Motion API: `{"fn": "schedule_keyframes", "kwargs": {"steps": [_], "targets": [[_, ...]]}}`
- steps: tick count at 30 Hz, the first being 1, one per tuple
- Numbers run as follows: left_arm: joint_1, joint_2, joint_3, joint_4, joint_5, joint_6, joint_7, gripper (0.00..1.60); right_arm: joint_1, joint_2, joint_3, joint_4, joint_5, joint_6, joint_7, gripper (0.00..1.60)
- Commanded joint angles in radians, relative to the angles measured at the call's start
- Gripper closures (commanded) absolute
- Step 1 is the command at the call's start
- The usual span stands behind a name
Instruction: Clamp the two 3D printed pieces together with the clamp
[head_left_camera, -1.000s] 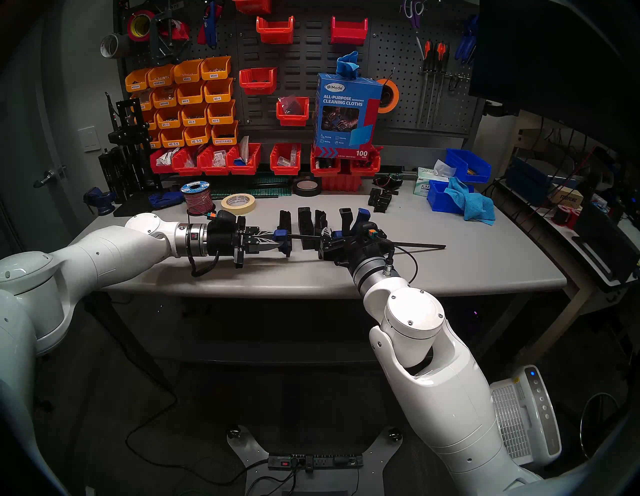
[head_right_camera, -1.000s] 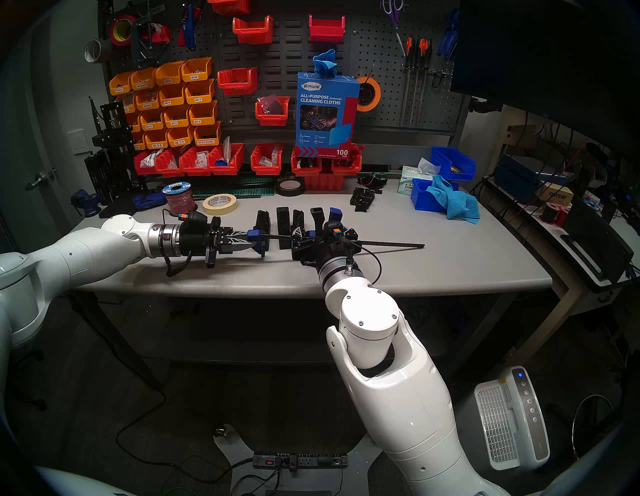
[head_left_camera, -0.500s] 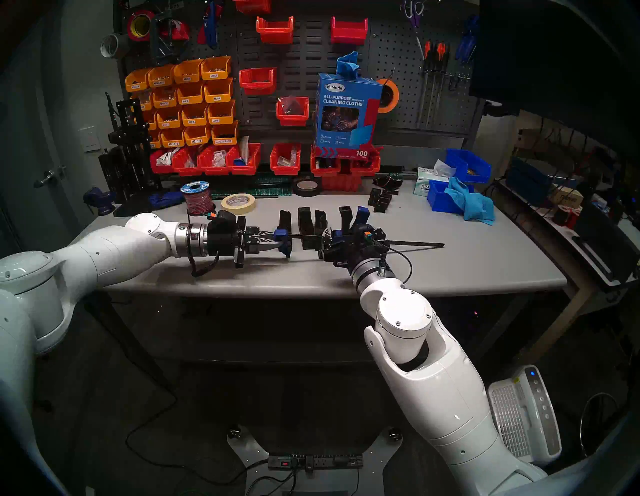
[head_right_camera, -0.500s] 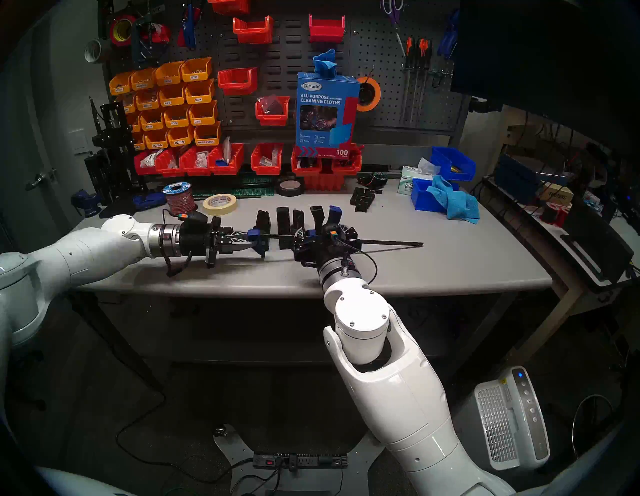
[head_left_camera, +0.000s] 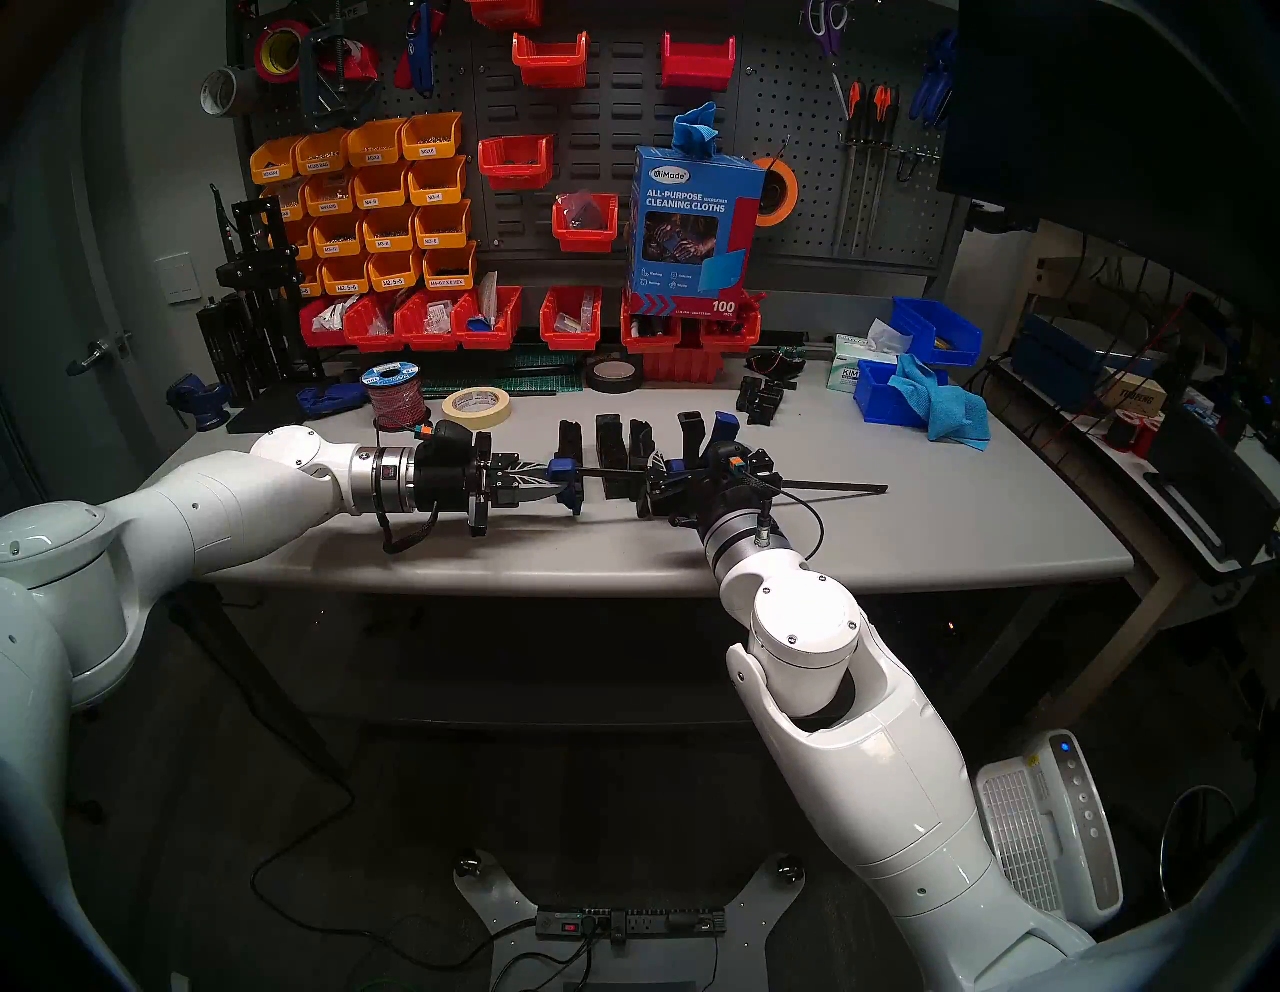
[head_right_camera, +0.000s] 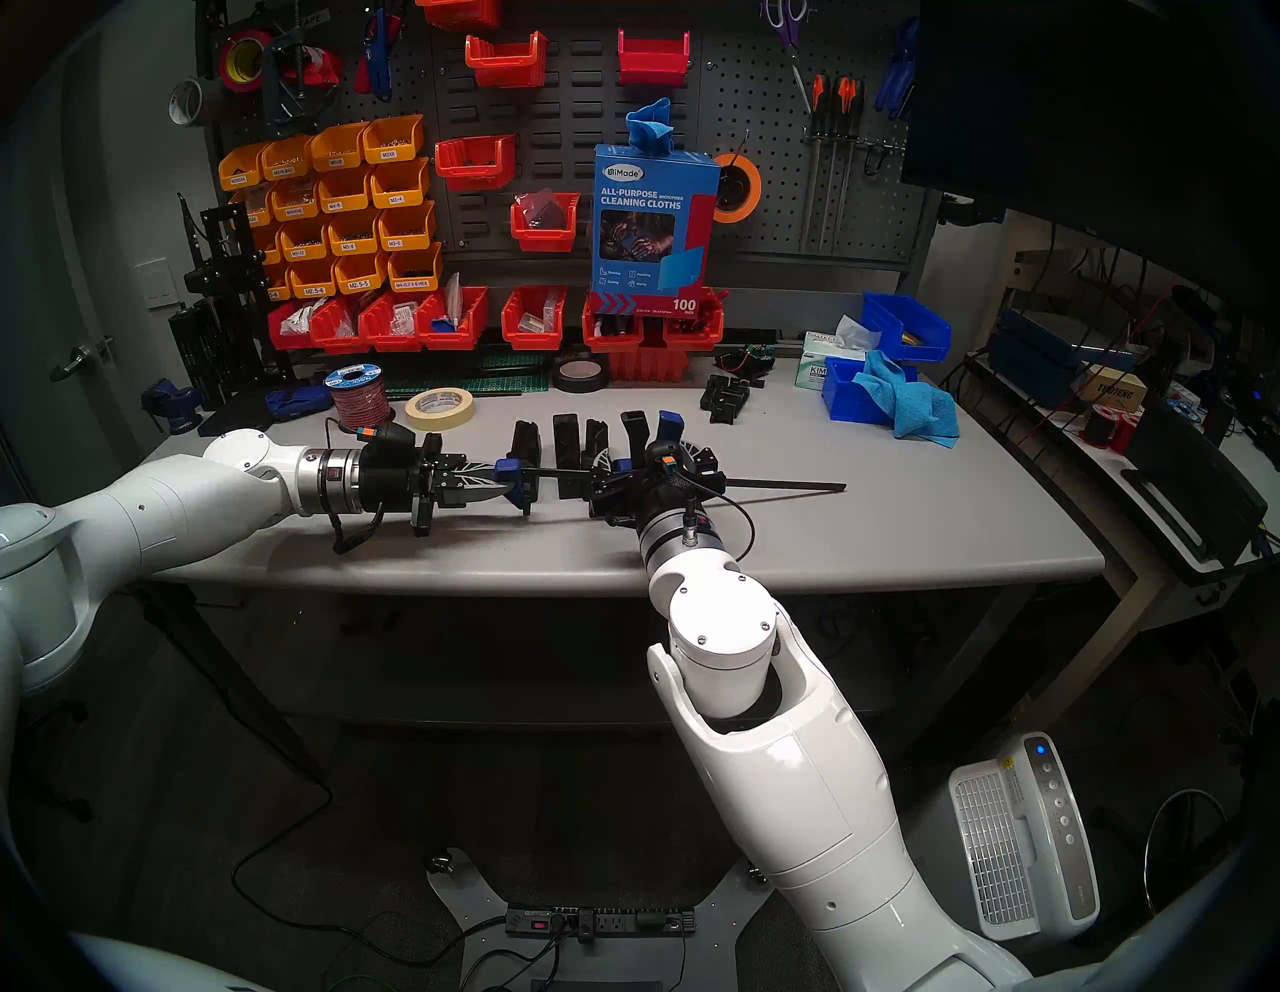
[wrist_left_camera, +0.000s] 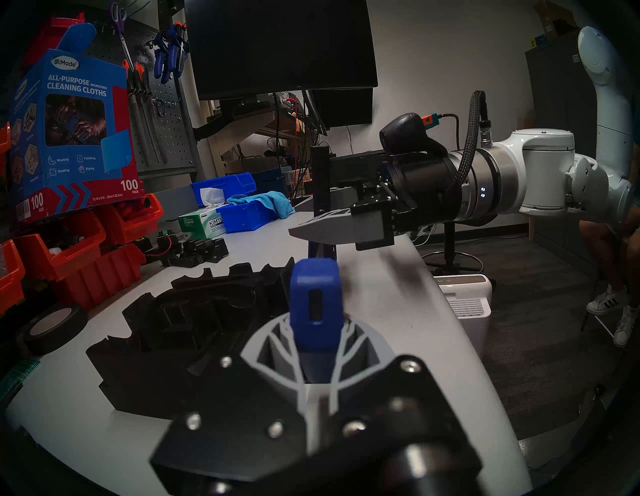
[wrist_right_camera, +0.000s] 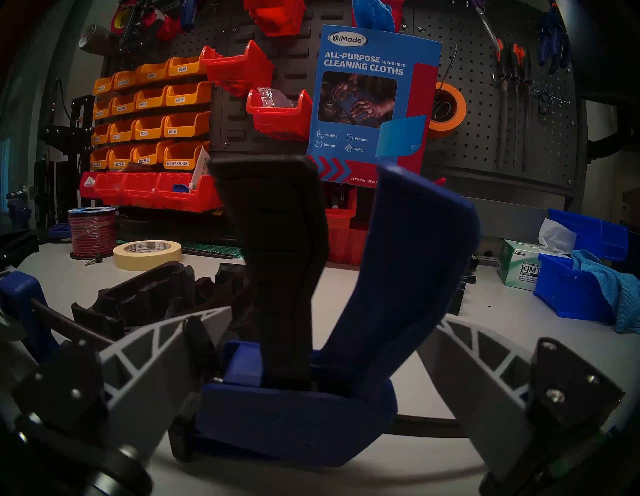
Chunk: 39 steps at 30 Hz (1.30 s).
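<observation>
A blue plastic bin (head_left_camera: 893, 402) holds a crumpled blue cloth (head_left_camera: 943, 409). The bar clamp (head_left_camera: 692, 478), thin black bar with blue jaws, hangs just above the grey table (head_left_camera: 900, 540) beside several upright matte black 3D printed pieces (head_left_camera: 622, 454), possibly touching them. The left gripper (head_left_camera: 547, 483) is clenched on its end jaw; the right gripper (wrist_right_camera: 318, 374) is spread around the handle. A blue carton (head_left_camera: 692, 228) reads "ALL-PURPOSE CLEANING CLOTHS".

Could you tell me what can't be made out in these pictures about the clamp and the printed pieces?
- Head views: the right end effector hides whether the clamp sliding jaw touches the 3D printed pieces.
- Left wrist view: the left end effector hides the bar.
- Right wrist view: trigger handle blurred.
</observation>
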Motion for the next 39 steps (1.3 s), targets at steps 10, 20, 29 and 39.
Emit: {"fn": "schedule_keyframes", "kwargs": {"steps": [10, 20, 29, 39], "targets": [[-0.024, 0.001, 0.005, 0.001, -0.016, -0.004, -0.109, 1.6, 0.017, -0.006, 0.015, -0.009, 0.051, 0.014, 0.044, 0.0], [-0.027, 0.002, 0.012, -0.002, -0.017, -0.006, -0.102, 1.6, 0.008, 0.002, 0.024, -0.023, 0.062, 0.016, 0.052, 1.6], [-0.028, 0.003, 0.015, -0.003, -0.019, -0.007, -0.101, 1.6, 0.007, 0.016, 0.033, -0.035, 0.062, 0.017, 0.062, 1.6], [-0.03, 0.002, 0.019, -0.001, -0.022, -0.008, -0.104, 1.6, 0.019, 0.026, 0.044, -0.03, 0.063, 0.009, 0.081, 1.6]]}}
